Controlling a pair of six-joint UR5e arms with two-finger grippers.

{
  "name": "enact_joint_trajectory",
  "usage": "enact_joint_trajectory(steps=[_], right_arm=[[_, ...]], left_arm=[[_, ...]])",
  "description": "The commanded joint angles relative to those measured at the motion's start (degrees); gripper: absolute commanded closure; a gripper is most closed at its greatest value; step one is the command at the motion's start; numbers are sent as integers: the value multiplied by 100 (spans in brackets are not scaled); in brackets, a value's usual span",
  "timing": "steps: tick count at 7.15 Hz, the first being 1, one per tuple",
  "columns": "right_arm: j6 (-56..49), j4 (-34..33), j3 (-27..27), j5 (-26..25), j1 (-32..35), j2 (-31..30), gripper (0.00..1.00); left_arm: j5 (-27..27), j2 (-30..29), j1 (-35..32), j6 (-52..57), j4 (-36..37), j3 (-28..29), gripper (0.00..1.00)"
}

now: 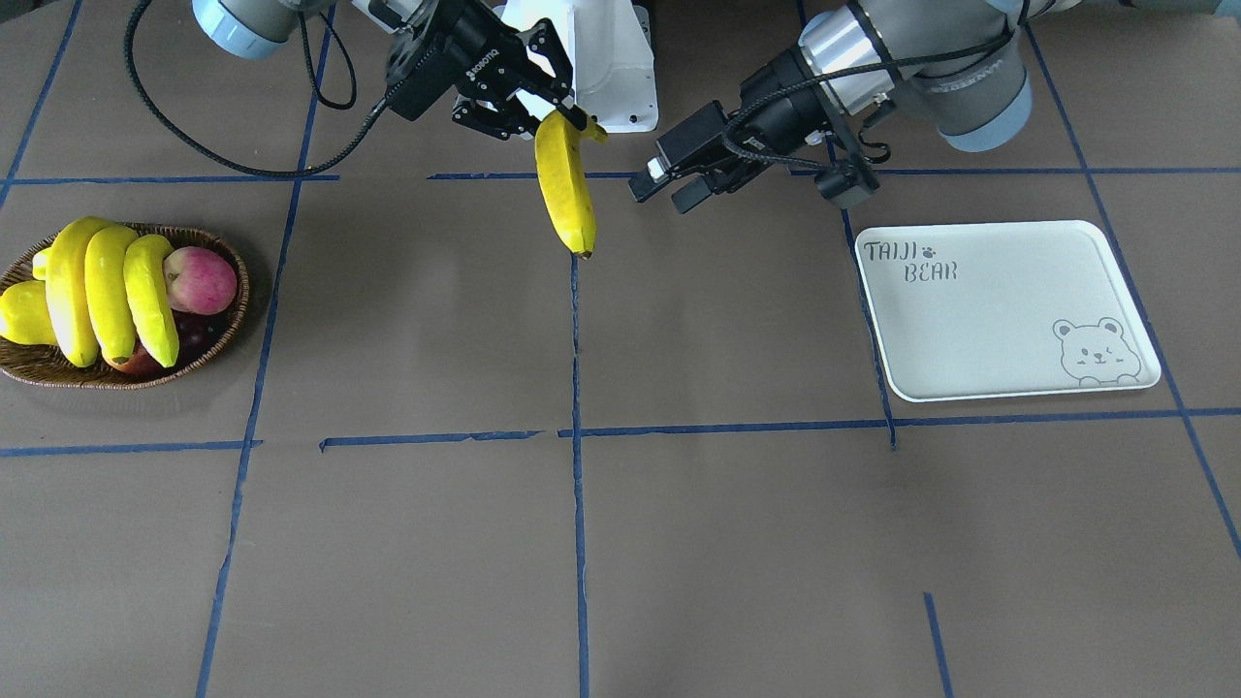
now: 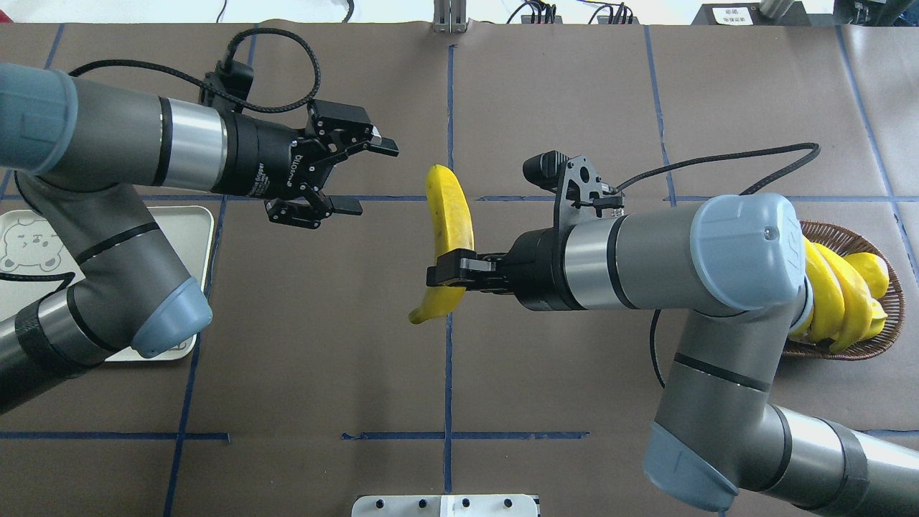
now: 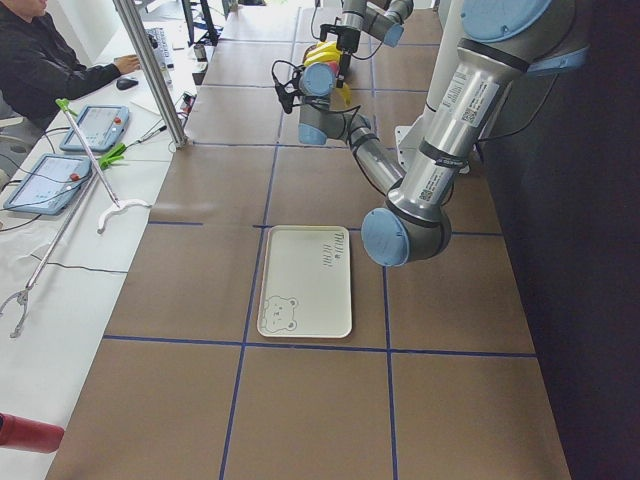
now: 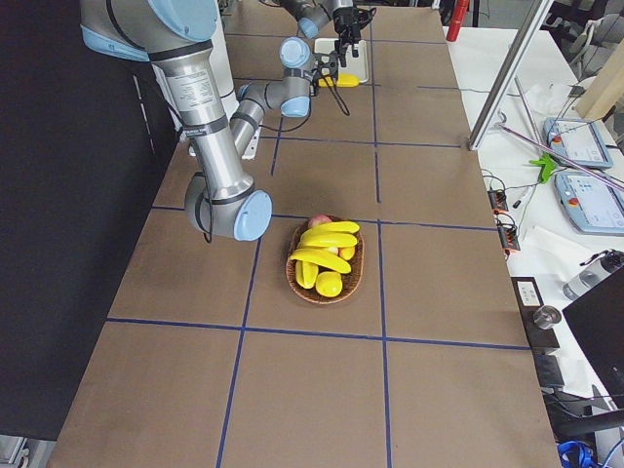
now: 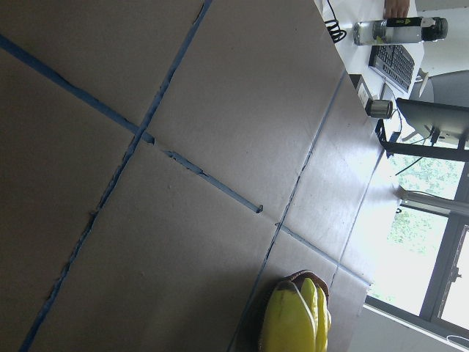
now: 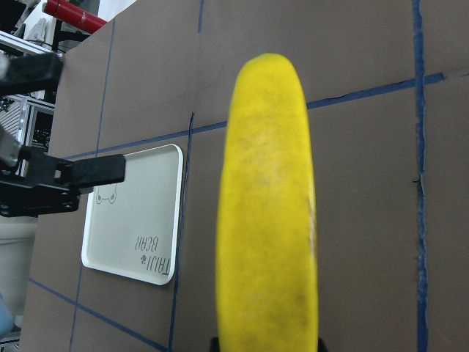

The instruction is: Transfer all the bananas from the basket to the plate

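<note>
Layout on the worktop (image 1: 679, 543): the basket (image 1: 58, 373) is sitting at the robot's right end, three bananas (image 1: 107, 291) lying in it beside an apple (image 1: 201, 279). The plate (image 1: 1008, 310) is lying at the left end. A fourth banana (image 2: 449, 215) is hanging over the middle in the right claw (image 2: 449, 276), the left claw (image 2: 370, 178) standing near it, apart, on the plate's side.

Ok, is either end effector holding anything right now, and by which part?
The right end effector grips one banana near its stem end. The left end effector is open and empty.
</note>
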Motion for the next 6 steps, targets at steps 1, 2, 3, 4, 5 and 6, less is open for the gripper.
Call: enact_joint_trajectory(steps=[1,2,3,4,5,6], right_arm=[[11,-8,6,-30,-71,16,100],[2,-8,-3,-30,-106,25,100],[2,-8,-3,-39,-141,25,100],[2,-8,-3,-39,-141,25,100],[11,-8,-3,-39,-150,25,100],[11,-8,6,-39,-150,42,100]], left_arm=[[76,-42,176,-19,4,55,2],[85,-68,264,-27,4,64,3],[294,-225,430,-36,13,73,3],[496,-305,571,-36,4,117,4],[515,-341,598,-45,4,134,4],[533,-341,668,-36,4,161,4]])
